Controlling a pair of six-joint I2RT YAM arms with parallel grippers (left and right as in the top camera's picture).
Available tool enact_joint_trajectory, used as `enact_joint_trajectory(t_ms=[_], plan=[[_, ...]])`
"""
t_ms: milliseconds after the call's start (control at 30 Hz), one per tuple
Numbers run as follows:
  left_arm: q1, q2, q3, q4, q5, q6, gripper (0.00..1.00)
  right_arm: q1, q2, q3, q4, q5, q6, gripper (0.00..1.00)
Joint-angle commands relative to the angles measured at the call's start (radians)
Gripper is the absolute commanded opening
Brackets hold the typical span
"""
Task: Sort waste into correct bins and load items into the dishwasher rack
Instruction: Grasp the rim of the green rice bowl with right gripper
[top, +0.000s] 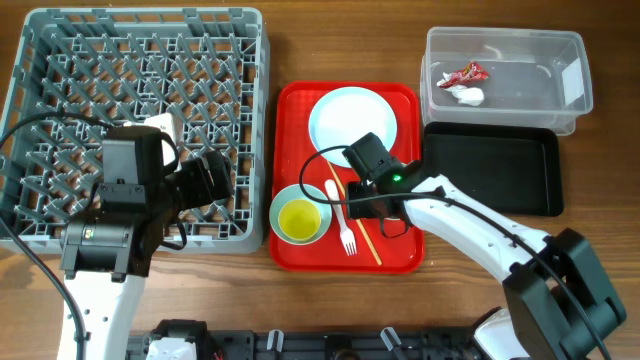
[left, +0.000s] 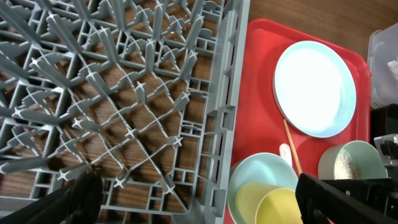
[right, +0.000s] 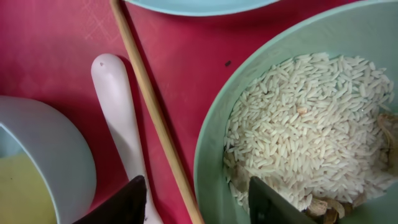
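Observation:
My right gripper is open and straddles the left rim of a mint bowl holding beige rice-like food scraps; one finger is inside, one outside. In the overhead view that gripper hides this bowl. The wooden chopstick and white fork lie just left of it. The second mint bowl holds the yellow cup. The pale-blue plate lies at the red tray's back. My left gripper is open and empty over the grey rack.
The red tray holds the dishes. The clear tub at the back right contains the red wrapper and white tissue. The black tray lies in front of it.

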Motion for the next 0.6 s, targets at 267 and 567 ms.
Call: enact_joint_trajectory(t_ms=[267,567], plan=[[0.005,0.001,0.017,0.002,-0.014,-0.012,1.0,0.008,0.04,-0.009,0.005,0.038,0.004,0.37],[0.005,0.001,0.017,0.002,-0.014,-0.012,1.0,0.008,0.045,-0.008,0.011,0.062,0.001,0.07]])
